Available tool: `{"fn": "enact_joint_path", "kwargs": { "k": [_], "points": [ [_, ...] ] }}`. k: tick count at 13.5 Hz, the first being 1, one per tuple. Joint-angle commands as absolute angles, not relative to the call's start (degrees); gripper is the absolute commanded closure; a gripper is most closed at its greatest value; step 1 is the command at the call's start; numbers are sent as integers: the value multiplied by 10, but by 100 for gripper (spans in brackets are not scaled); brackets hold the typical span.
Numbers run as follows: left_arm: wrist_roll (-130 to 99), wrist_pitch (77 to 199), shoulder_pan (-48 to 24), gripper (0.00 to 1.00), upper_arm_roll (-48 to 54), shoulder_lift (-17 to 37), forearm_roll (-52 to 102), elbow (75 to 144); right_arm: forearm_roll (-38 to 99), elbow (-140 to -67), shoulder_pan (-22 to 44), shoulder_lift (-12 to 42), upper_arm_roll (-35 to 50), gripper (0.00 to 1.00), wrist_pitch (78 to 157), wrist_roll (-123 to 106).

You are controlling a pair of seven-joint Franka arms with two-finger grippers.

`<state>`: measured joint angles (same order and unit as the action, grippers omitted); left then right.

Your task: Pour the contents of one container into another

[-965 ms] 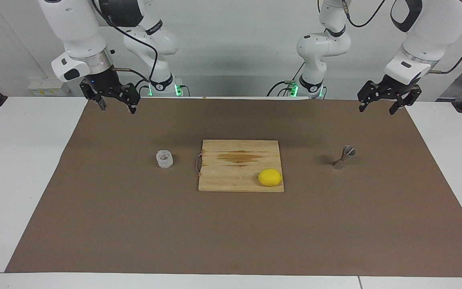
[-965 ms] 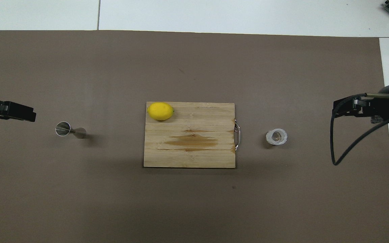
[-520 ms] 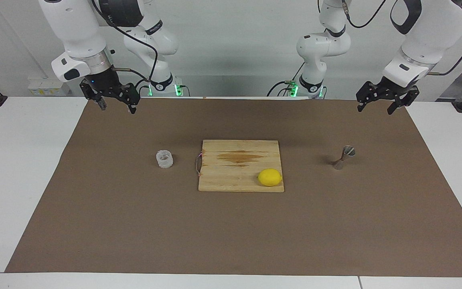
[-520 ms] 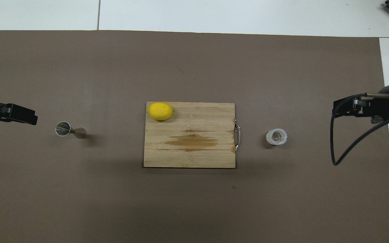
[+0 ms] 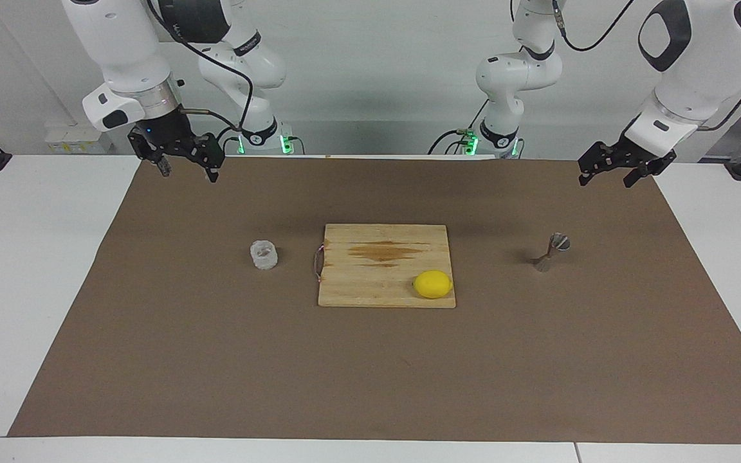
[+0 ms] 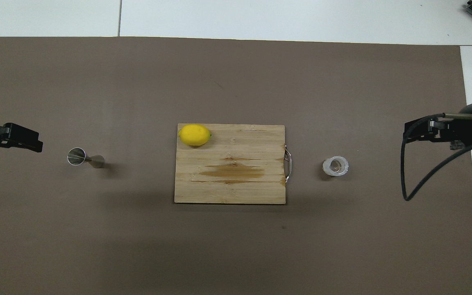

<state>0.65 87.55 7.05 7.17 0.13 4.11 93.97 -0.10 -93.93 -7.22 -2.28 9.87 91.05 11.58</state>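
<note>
A: Where's the glass (image 5: 264, 254) rn?

B: Upright on the brown mat (image 5: 216, 360), toward the right arm's end of the worktop (image 5: 36, 270). It sits just beside the handle end of the board (image 5: 370, 289), not touching it.

A: And the jigger (image 5: 552, 252)?

B: Toward the left arm's end, also on the mat, well apart from the board. It's standing on one cone, mouth up. About as far from the robots as the glass.

A: Anything else out there?

B: A lemon (image 5: 433, 284) on the board, at the corner farther from the robots, on the jigger's side. The board has a dark stain mid-surface.

A: Grippers?

B: Right gripper (image 5: 185, 166) is up in the air near the mat's side edge, at its own end. Fingers spread apart, nothing between them. It isn't over the glass.

A: Left one?

B: Left gripper (image 5: 610, 177) is also raised, near the mat's side edge at its end of the worktop. Released too, fingers apart, empty. The jigger's well clear of it.

A: Overhead pic agree?

B: Yep. Left gripper (image 6: 25, 139) shows at one side edge w/ the jigger (image 6: 83, 157) near it, right gripper (image 6: 422, 130) at the other side. Glass (image 6: 335, 166) sits between the right gripper and the board (image 6: 230, 184); lemon (image 6: 195, 135) is on the board's corner.
</note>
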Motion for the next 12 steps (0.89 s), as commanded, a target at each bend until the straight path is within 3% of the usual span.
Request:
{"fn": "enact_joint_path", "kwargs": {
  "k": [1,7,12],
  "points": [
    [-37,862,100,0,75,19,81,929,12,-942,-80,-26,102,0,904,107],
    [-121,844,170,0,75,52,160,931,12,-942,-80,-26,102,0,904,107],
    [-249,843,217,0,75,111,212,925,12,-942,-81,-26,102,0,904,107]
  ]
}}
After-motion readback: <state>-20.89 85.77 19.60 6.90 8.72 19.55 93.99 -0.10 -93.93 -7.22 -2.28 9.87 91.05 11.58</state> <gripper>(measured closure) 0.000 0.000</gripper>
